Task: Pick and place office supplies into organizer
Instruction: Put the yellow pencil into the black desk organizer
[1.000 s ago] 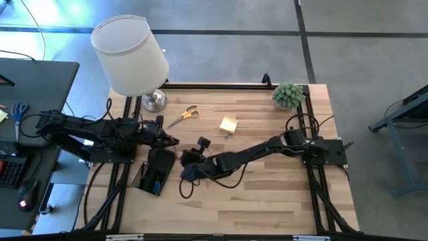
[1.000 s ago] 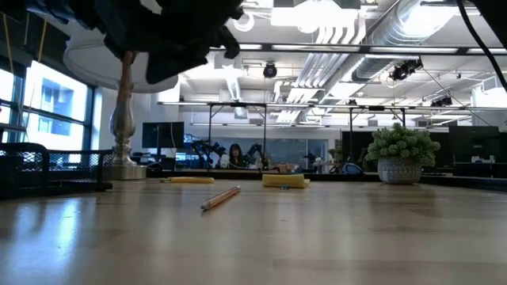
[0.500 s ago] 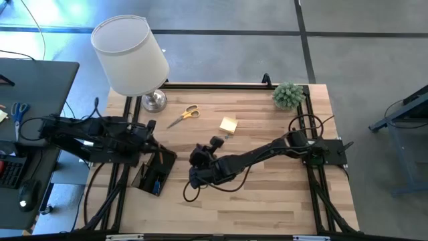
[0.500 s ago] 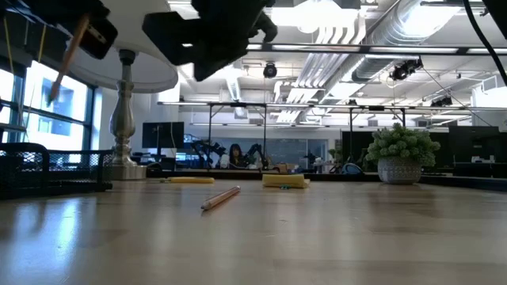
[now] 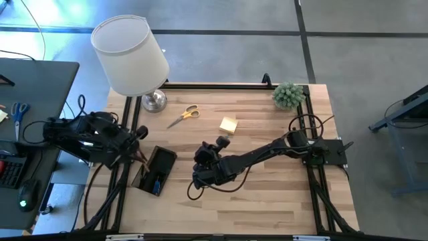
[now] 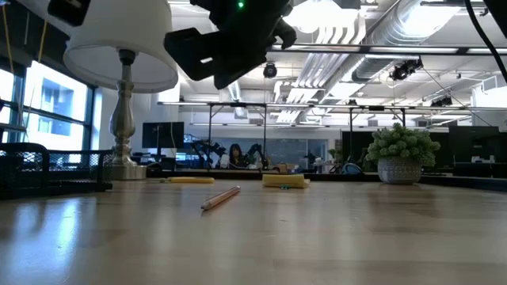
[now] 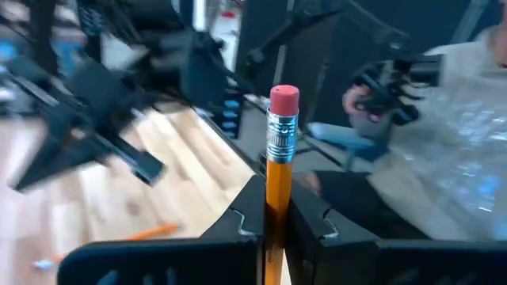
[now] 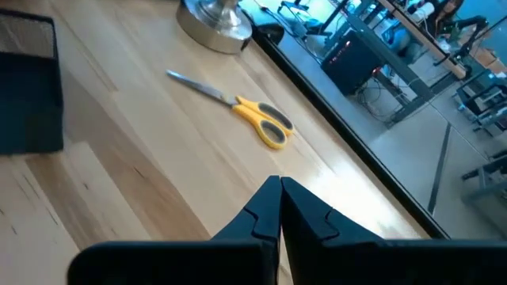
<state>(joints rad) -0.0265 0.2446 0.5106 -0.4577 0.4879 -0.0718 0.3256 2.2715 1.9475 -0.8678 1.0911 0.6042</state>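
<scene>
My left gripper (image 7: 273, 229) clamping a wooden pencil (image 7: 279, 162), pink eraser up, lower shaft hidden, my right gripper (image 8: 280, 207) closed, empty, black mesh organizer (image 5: 154, 170) lower left.

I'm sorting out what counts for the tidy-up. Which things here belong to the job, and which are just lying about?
Job:
organizer
pencil clamped in the left gripper
second pencil on the table
yellow-handled scissors
sticky-note pad

Lying about:
lamp
plant
blue-handled scissors on the side desk

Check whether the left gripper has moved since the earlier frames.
Yes. The left gripper, shut on a pencil, has pulled back from over the organizer toward the table's left edge.
</scene>
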